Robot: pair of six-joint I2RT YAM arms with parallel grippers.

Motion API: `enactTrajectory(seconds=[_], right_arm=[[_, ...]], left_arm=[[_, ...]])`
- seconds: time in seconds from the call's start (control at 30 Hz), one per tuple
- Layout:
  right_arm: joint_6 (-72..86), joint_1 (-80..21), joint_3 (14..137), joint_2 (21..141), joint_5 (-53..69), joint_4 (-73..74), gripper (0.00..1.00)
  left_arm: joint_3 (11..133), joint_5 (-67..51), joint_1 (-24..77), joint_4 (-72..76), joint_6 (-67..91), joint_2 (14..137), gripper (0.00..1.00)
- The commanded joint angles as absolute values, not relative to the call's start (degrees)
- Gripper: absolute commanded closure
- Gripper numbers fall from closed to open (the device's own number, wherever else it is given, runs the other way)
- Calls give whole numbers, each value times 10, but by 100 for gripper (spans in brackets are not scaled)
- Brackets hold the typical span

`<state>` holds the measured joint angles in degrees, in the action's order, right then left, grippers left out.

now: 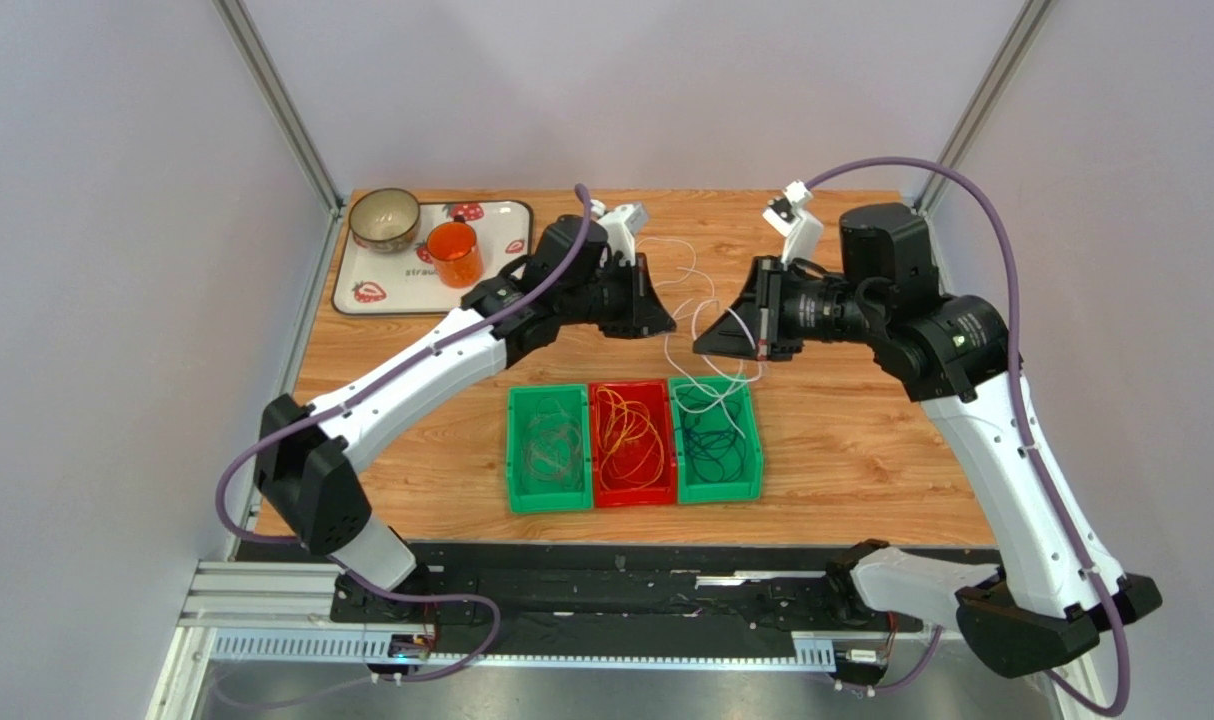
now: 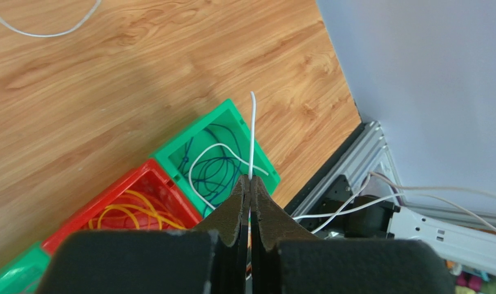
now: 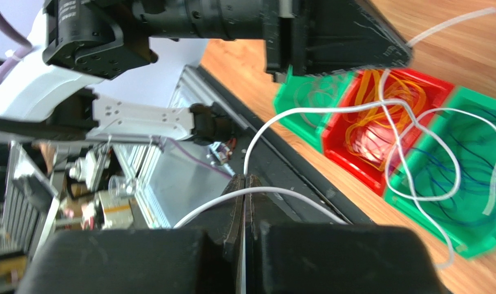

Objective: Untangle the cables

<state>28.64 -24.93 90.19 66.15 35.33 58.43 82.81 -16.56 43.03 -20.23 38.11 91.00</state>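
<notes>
white cable (image 2: 252, 122) pinched in l gripper (image 2: 250, 182); also in r gripper (image 3: 245, 179)

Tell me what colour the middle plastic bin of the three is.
The middle rectangular plastic bin is red, clearest in the top external view.

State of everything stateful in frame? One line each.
left hand: shut on white cable
right hand: shut on white cable
white cable: pinched at both hands, loose loops between
red bin: holds orange cables
right green bin: holds dark cables
left green bin: holds pale cables
orange cup, bowl: upright on tray
</notes>
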Motion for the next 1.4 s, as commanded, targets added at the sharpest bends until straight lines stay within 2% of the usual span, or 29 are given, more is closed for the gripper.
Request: enactTrajectory(seconds=[0.0,0.33,0.53,0.8,0.93,1.1,1.37], right_arm=[[288,-319,980,693,338,572,100],[285,-439,1068,808,301,561,100],[281,-475,1099,884,303,549,100],[270,-480,1092,937,294,549,100],[251,-480,1080,947,236,574,100],[255,-487,1025,953,249,563,100],[237,-522,1051,1015,225,589,100]], left_arm=[[832,-111,424,-265,346,824,100],[749,-1,357,-369,328,644,100],[705,40,323,-397,325,585,100],[650,47,305,-389,323,574,100],[618,15,302,-361,335,592,100],[565,-15,302,-325,359,613,100],[494,-5,302,-296,366,642,100]])
